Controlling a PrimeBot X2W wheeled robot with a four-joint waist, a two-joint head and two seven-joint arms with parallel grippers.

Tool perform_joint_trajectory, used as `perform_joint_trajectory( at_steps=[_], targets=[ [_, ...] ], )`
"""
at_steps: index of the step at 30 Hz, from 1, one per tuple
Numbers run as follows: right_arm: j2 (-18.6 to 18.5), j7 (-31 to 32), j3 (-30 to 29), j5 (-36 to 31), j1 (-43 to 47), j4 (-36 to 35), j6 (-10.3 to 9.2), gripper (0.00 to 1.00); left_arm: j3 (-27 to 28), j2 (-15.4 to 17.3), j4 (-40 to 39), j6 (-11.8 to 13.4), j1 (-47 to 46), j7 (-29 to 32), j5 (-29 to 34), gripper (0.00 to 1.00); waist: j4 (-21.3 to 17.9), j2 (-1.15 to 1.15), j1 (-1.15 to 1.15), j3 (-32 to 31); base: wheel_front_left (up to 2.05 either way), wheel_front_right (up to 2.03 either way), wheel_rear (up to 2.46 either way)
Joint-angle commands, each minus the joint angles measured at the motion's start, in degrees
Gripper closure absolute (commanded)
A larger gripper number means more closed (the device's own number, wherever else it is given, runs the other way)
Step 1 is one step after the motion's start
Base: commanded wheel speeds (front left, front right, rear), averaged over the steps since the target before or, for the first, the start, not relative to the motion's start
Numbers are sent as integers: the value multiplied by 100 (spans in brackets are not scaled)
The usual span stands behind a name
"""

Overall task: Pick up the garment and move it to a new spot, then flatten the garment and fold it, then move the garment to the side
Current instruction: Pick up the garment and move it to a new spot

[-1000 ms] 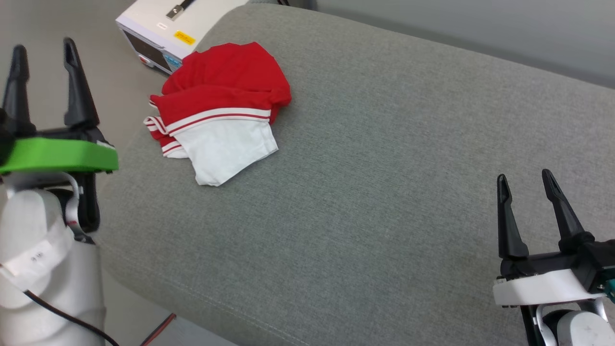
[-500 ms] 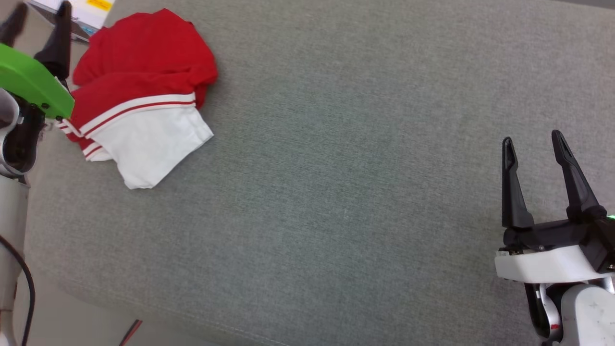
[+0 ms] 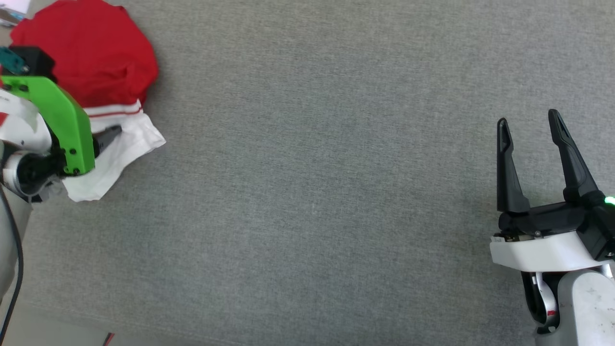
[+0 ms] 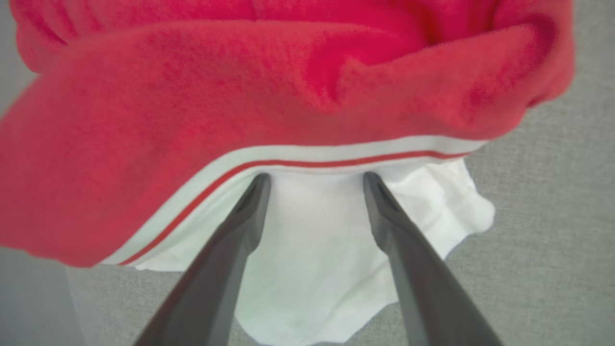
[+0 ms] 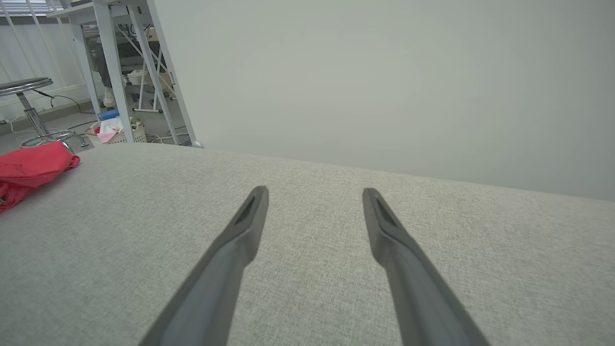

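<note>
The garment (image 3: pixel 96 57) lies bunched at the far left of the grey cushion (image 3: pixel 312 168): a red body, striped trim and a white sleeve (image 3: pixel 129 144) toward me. My left gripper (image 3: pixel 108 137), on its green mount, hovers low over that sleeve. In the left wrist view the gripper (image 4: pixel 314 180) is open, both tips at the striped trim of the garment (image 4: pixel 192 96), white sleeve (image 4: pixel 317 240) between and beneath the fingers. No lettering shows. My right gripper (image 3: pixel 527 120) stands open at the lower right, far from the cloth, open (image 5: pixel 314 192) over bare cushion. The garment (image 5: pixel 29 166) shows far left there.
The cushion's front edge (image 3: pixel 57 312) runs along the bottom left, with floor below it. Beyond the cushion's far left end stand a metal stool (image 5: pixel 29 86), white table legs (image 5: pixel 120 72) and a small basket (image 5: pixel 115 132). A plain wall rises behind.
The head camera has swung, shifting the whole picture left and up. My left gripper has come down from beside the garment to just over its white sleeve. The right gripper has moved sideways and a little lower.
</note>
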Motion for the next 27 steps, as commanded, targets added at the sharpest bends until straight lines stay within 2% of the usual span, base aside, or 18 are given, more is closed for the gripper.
perform_joint_trajectory(
  at_steps=[1,8,9,10,11,18,27],
  targets=[
    [-19,-35,13,2,-102,-7,-4,0,-192,57,28,-16,74,126,-40,0,-127,-1,-1,112,0,0,0],
    [-19,-35,-29,69,-149,21,-4,0,-796,-50,264,-16,198,165,-176,0,-175,-1,-1,173,0,0,0],
    [-19,-35,-38,90,-156,32,-4,0,-875,-60,282,-16,191,136,-202,49,-175,-1,-1,171,0,0,0],
    [-19,-35,-45,107,-161,40,-4,0,-936,-56,300,-16,177,106,-209,87,-174,-1,-1,165,0,0,0],
    [-19,-35,-52,126,-164,53,-4,0,-1013,-48,322,-16,152,65,-210,100,-170,-1,-1,148,0,0,0],
    [-19,-35,-105,262,-58,118,-4,0,-1194,144,274,-16,-189,-563,-267,100,-48,-1,-1,-152,0,0,0],
    [-19,-35,-179,594,94,229,-4,0,-1637,522,-624,-16,-658,-1223,-272,100,80,-1,-1,-662,0,0,0]
  ],
)
